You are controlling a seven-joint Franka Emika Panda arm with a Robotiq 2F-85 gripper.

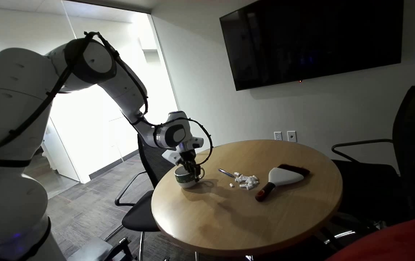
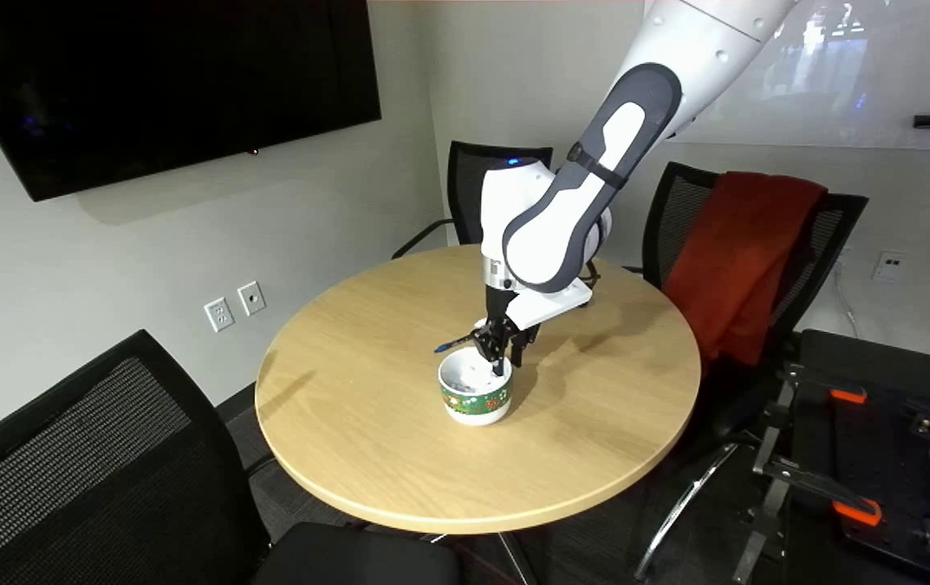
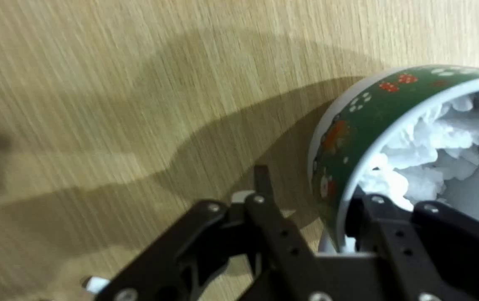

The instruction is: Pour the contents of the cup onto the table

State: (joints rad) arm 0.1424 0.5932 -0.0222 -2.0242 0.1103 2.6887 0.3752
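Your gripper [image 3: 309, 192] has its fingers [image 3: 263, 184] well parted astride the rim of the cup [image 3: 360, 121]: one reaches down inside, the other stands outside, with a gap showing between it and the green side, so you have hold of nothing. Whether the inner finger touches the cup, you cannot tell from here. The cup sits upright on the wooden table [image 1: 283, 224], between the edge and the middle, its handle [image 1: 202, 173] pointing inward in an exterior view. Look down through your wrist view and you see crumpled white pieces [image 3: 423, 154] inside, gathered against one side. In both exterior views your white arm [image 1: 124, 87] reaches in from above. Further out, nearer the middle of the table, you have a loose cluster of white bits [image 1: 247, 180], one lying a little apart from the rest. A blue pen [image 1: 225, 173] rests just beside them, on the cup's side, and beyond them lies a hand brush [image 1: 283, 176] with a white body, dark bristles and a red-and-black grip. Around the table stand black chairs [image 2: 99, 455], one with a red cloth [image 2: 745, 260] over its back, and a dark screen [image 2: 164, 81] is mounted on the wall [image 2: 156, 244].
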